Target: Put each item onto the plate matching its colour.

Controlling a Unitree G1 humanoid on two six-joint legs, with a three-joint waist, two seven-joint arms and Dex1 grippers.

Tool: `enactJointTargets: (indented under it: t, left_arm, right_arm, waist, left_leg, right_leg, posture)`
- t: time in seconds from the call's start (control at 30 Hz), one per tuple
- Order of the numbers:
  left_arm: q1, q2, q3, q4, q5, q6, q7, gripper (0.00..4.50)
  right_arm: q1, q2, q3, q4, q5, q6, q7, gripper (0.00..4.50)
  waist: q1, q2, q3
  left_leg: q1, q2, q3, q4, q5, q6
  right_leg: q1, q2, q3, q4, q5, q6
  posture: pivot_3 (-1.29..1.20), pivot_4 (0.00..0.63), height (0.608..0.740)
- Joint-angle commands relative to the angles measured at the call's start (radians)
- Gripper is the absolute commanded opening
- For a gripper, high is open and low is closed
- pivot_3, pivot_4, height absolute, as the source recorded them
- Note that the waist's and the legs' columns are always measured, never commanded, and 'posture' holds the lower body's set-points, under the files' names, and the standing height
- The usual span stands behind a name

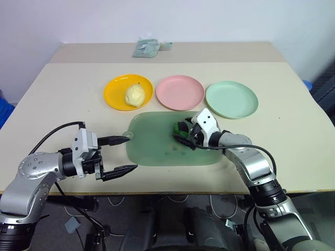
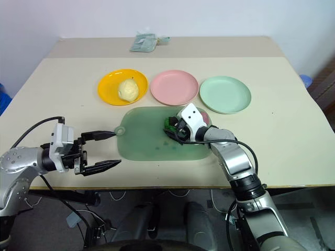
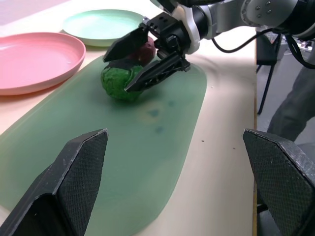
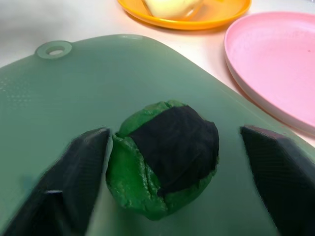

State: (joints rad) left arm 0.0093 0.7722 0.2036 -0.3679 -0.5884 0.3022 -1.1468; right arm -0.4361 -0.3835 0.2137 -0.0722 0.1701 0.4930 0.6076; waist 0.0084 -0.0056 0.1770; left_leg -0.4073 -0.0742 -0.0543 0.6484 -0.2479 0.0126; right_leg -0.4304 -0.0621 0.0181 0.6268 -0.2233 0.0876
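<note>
The green item (image 1: 179, 128) with a dark patch lies on the green mat (image 1: 157, 149), and my right gripper (image 1: 183, 134) stands open around it, one finger on each side. In the right wrist view one fingertip (image 4: 93, 147) is close against the green item (image 4: 162, 160) and the other stands off. The dark red-purple item (image 3: 146, 51) sits just to the right of it on the mat. On the orange-yellow plate (image 1: 115, 93) rests the pale yellow item (image 1: 134, 95). The pink plate (image 1: 180, 92) and mint plate (image 1: 232, 99) hold nothing. My left gripper (image 1: 133, 153) hovers open at the mat's left end.
A crumpled grey-green cloth (image 1: 146, 48) lies at the table's far edge. The three plates stand in a row just behind the mat. Bare tabletop spreads to the left and right of the mat, and the near table edge runs under both arms.
</note>
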Motion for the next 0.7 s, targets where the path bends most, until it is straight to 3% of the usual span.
enactJointTargets:
  t: [0.03,0.07,0.13,0.27,0.43,0.53,0.7]
  left_arm:
    - [-0.009,-0.008,0.008,-0.012,0.001,-0.024,0.016,4.5]
    - [-0.013,-0.009,0.006,-0.01,0.002,-0.026,0.019,4.5]
    - [-0.018,-0.013,0.004,-0.008,-0.001,-0.025,0.026,4.5]
    - [-0.015,-0.016,0.005,0.0,0.003,-0.033,0.028,4.5]
    - [-0.018,-0.033,-0.01,0.001,0.008,-0.042,0.041,4.5]
    - [-0.022,-0.044,-0.021,0.003,0.016,-0.051,0.049,4.5]
    - [-0.029,-0.061,-0.027,-0.002,0.023,-0.06,0.074,4.5]
  right_arm:
    - [-0.027,0.009,-0.011,-0.007,0.001,-0.005,0.008,2.23]
    - [-0.027,0.009,-0.012,-0.007,0.001,-0.006,0.01,1.77]
    - [-0.029,0.01,-0.023,-0.021,0.007,-0.007,0.008,1.45]
    - [-0.056,0.024,-0.076,-0.09,0.092,0.021,0.036,1.45]
    - [-0.219,0.026,-0.217,-0.079,0.245,0.068,0.066,1.45]
    - [-0.357,-0.027,-0.264,0.138,0.186,-0.033,0.061,1.45]
    - [-0.55,-0.121,-0.234,0.721,-0.003,-0.381,0.042,1.45]
  waist:
    - [0.0,0.0,0.0]
    - [0.0,0.0,0.0]
    - [0.0,0.0,0.0]
    - [-0.001,0.0,0.0]
    - [-0.003,0.001,0.001]
    - [-0.003,0.001,0.001]
    - [-0.001,0.0,0.0]
  left_leg:
    - [0.0,0.0,0.0,0.0,0.0,0.0]
    - [0.0,0.0,0.0,0.0,0.0,0.0]
    - [0.0,0.0,0.0,0.0,0.0,0.0]
    - [0.0,0.0,0.0,0.0,0.0,0.0]
    - [0.0,0.0,0.0,0.0,0.0,0.0]
    - [0.0,0.0,0.0,0.0,0.0,0.0]
    - [0.0,0.0,0.0,0.0,0.0,0.0]
  right_leg:
    - [0.0,0.0,0.0,0.0,0.0,0.0]
    - [0.0,0.0,0.0,0.0,0.0,0.0]
    - [0.0,0.0,0.0,0.0,0.0,0.0]
    - [0.0,0.0,0.0,0.0,0.0,0.0]
    - [0.0,0.0,0.0,0.0,0.0,0.0]
    - [0.0,0.0,0.0,0.0,0.0,0.0]
    - [0.001,0.0,-0.001,-0.002,0.0,0.0]
  posture:
    - [0.0,0.15,0.74]
    - [0.0,0.15,0.74]
    - [0.0,0.15,0.74]
    - [0.0,0.15,0.74]
    - [0.0,0.15,0.74]
    - [0.0,0.15,0.74]
    - [0.0,0.15,0.74]
